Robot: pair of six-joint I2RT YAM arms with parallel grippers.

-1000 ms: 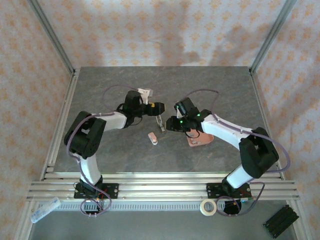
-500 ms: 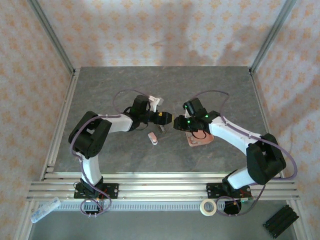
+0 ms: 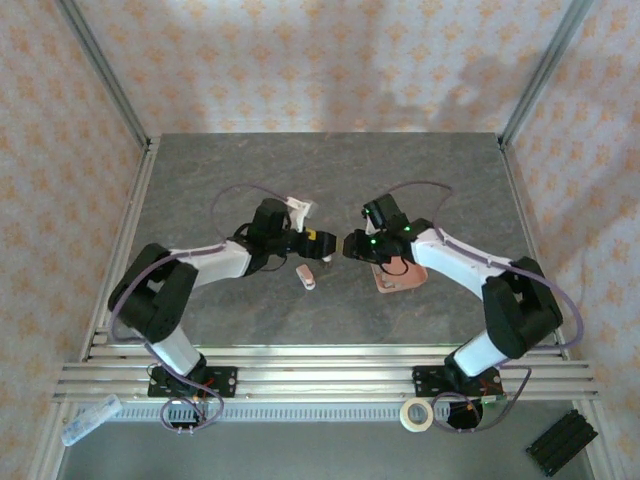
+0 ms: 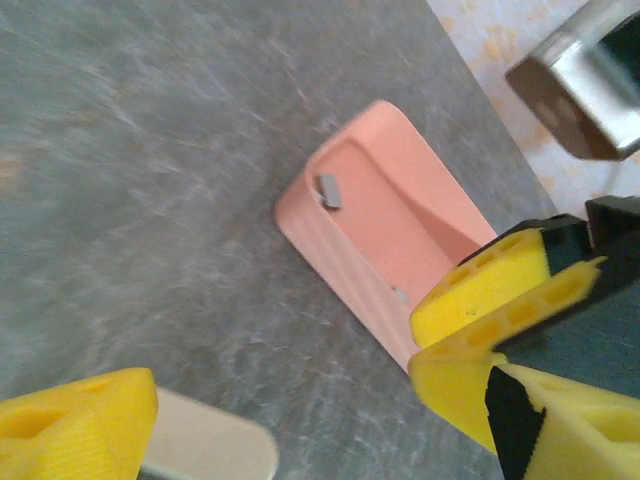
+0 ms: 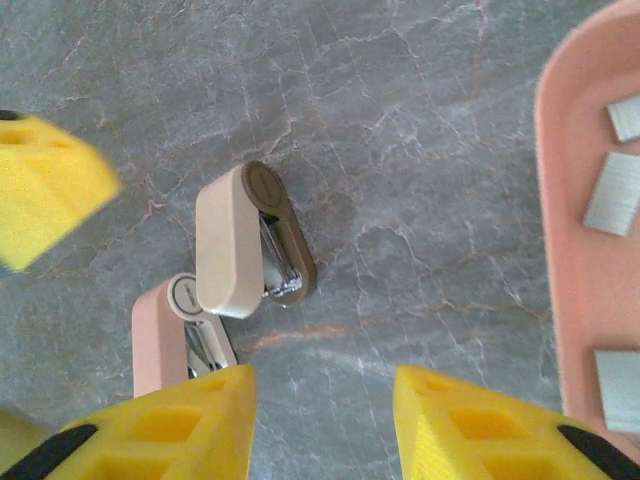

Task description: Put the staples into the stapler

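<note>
Judging by their look, the staples (image 5: 612,195) will handle as light, thin, stiff metal strips. Expect them to be slick under the pads and likely to snap apart if you pinch hard or bend them. They lie flat on the floor of the salmon-pink tray (image 5: 560,250) at the right edge of the right wrist view, three strips set apart from one another. In the left wrist view one strip sits near the tray's upper left corner. Take a strip across its two long sides near mid-length, with light pressure. Getting a finger under it may be awkward, since it lies flush with the floor.

Your right gripper (image 5: 325,425) hangs over bare table at the bottom of its view, fingers partly apart with nothing between them. Your left gripper (image 3: 326,244) has its fingers wide and empty.

The beige stapler (image 5: 240,240) lies left of centre in the right wrist view with its metal channel showing. Its lower end meets the pink stapler (image 5: 160,345).

You will find no readable writing. Each stapler has a round mark at its hinge end, too small to make out.
</note>
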